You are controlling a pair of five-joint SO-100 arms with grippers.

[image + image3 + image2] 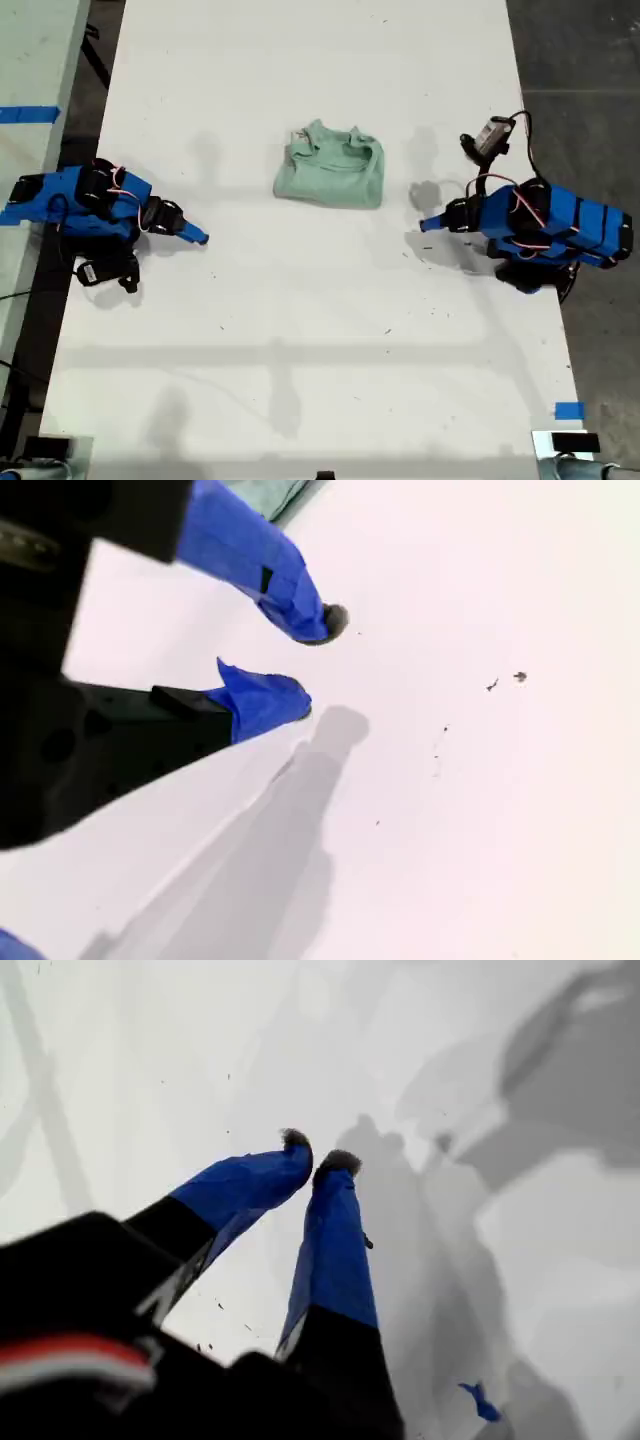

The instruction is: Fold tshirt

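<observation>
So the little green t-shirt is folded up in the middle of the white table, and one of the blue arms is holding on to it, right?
Not quite. The t-shirt does lie bunched on the white table, but neither blue arm holds it. In the exterior view both arms sit apart from it, one at each side, and both wrist views show nothing between the jaws.

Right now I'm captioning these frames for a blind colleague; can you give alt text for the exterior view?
A pale mint-green tshirt lies folded into a compact bundle near the middle of a white table. Two blue robot arms rest apart from it, one at the exterior view's left, one at its right, neither touching the cloth.
</observation>
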